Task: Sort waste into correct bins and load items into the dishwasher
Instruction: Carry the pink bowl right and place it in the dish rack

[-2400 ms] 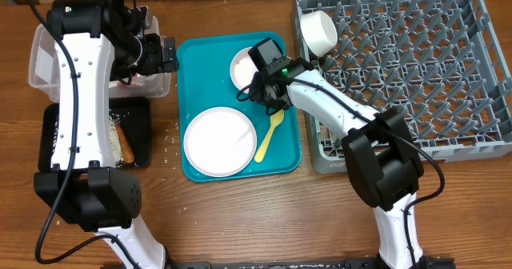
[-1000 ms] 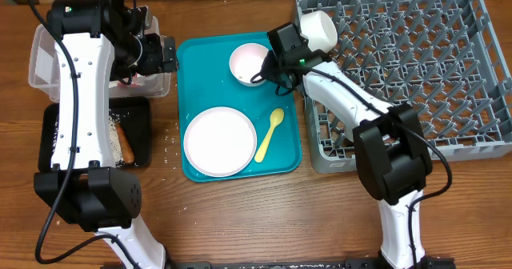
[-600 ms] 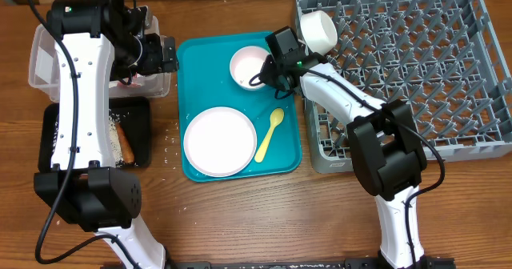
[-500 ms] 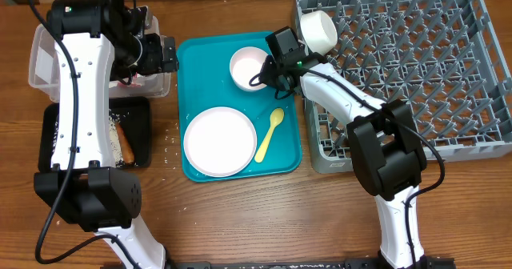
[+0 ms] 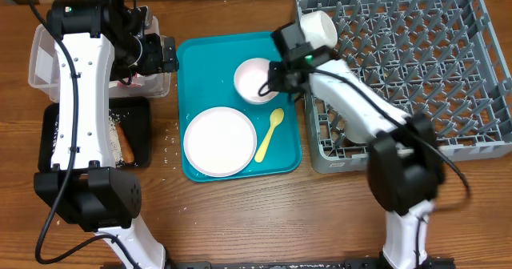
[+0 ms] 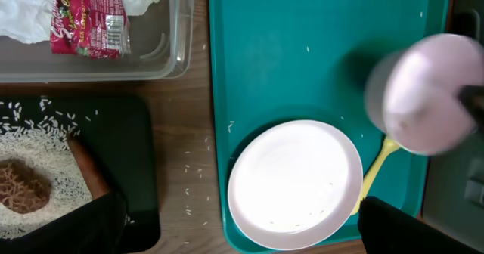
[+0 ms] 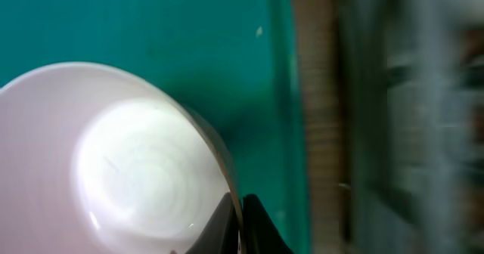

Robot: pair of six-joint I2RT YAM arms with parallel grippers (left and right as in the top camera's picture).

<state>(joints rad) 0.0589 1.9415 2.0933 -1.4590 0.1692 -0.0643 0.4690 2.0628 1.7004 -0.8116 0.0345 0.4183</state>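
My right gripper [image 5: 276, 78] is shut on the rim of a small white bowl [image 5: 254, 80] and holds it over the teal tray [image 5: 200, 61]; the bowl also shows in the right wrist view [image 7: 113, 171] and, blurred, in the left wrist view [image 6: 427, 91]. A round white plate [image 5: 220, 141] and a pale yellow spoon [image 5: 270, 133] lie on the tray. A white cup [image 5: 318, 30] sits in the grey dish rack [image 5: 416, 69]. My left gripper [image 5: 164, 54] is open and empty over the clear tub [image 5: 48, 61], which holds the napkin [image 6: 23, 12] and red wrapper [image 6: 83, 20].
The black tray [image 5: 60, 133] holds rice [image 6: 38, 159], a brown lump [image 6: 23, 186] and a sausage stick [image 5: 126, 145]. Loose rice grains lie on the wood between the black tray and the teal tray.
My right gripper has lifted the small bowl by its rim and carried it down and right over the teal tray. The left arm has not moved.
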